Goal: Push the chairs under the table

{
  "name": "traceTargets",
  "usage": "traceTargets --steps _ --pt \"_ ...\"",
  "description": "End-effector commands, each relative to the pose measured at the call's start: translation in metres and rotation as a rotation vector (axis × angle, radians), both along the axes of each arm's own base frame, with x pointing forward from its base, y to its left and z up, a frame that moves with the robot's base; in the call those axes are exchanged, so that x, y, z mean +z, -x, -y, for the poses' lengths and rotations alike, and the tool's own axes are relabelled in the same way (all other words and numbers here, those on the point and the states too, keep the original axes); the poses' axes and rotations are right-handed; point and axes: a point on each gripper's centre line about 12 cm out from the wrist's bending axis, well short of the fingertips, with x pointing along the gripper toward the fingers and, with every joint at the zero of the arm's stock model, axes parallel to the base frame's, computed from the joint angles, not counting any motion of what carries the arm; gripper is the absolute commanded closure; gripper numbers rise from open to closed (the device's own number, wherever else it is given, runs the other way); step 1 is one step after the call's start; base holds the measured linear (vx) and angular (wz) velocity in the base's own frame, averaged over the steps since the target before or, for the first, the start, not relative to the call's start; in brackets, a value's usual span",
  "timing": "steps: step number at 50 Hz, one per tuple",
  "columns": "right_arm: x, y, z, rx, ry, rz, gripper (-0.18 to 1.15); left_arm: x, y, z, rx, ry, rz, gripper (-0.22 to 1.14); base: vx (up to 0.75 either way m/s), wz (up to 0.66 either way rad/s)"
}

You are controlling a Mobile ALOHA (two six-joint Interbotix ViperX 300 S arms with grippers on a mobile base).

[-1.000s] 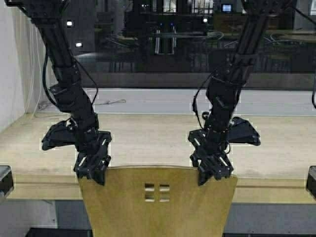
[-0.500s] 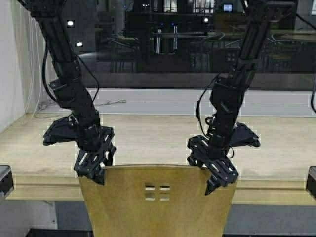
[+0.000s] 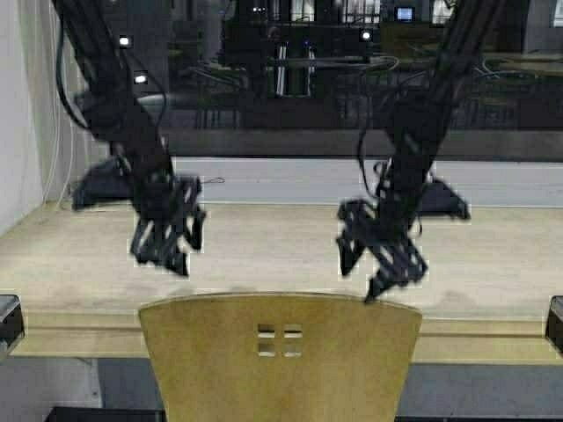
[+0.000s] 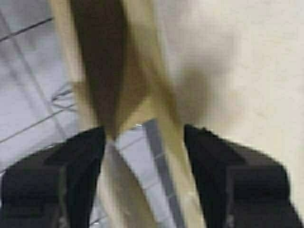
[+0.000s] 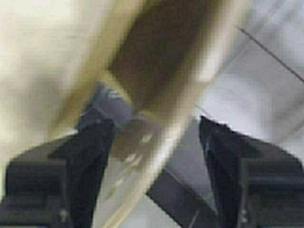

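Observation:
A tan-yellow plywood chair with a four-square cutout stands at the bottom centre, its back against the front edge of the long pale wood table. My left gripper is open and hangs above the table, right above the chair's top left corner. My right gripper is open, just above the chair's top right corner, clear of it. In the left wrist view the chair back and the table edge show between the open fingers. The right wrist view shows the chair back.
A dark window with reflections runs behind the table. A grey ledge lies along the table's far side. A white wall stands at the left. Dark objects sit at both lower corners.
Both grippers have let go of the chair's top edge and risen up and away from it over the table. The chair has stayed put.

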Motion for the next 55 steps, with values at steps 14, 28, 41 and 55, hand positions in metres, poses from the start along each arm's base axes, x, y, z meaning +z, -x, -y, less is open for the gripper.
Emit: traceTargets --steps 14,28,41,55 --pt "0.111 0.001 0.003 0.151 0.029 0.218 0.09 0.108 0.012 -0.005 -0.086 -0.008 0.206 0.05 0.00 0.00" --pt "0.168 0.017 0.007 0.605 0.288 0.377 0.09 0.166 0.041 -0.011 -0.630 -0.404 0.416 0.06 -0.03 0.00" --pt "0.219 0.039 0.021 0.950 0.517 0.475 0.09 0.213 0.083 -0.027 -1.040 -0.727 0.532 0.06 -0.11 0.07" --pt "0.253 0.057 0.029 1.015 0.569 0.511 0.09 0.262 0.111 -0.030 -1.114 -0.750 0.605 0.06 -0.12 0.13"
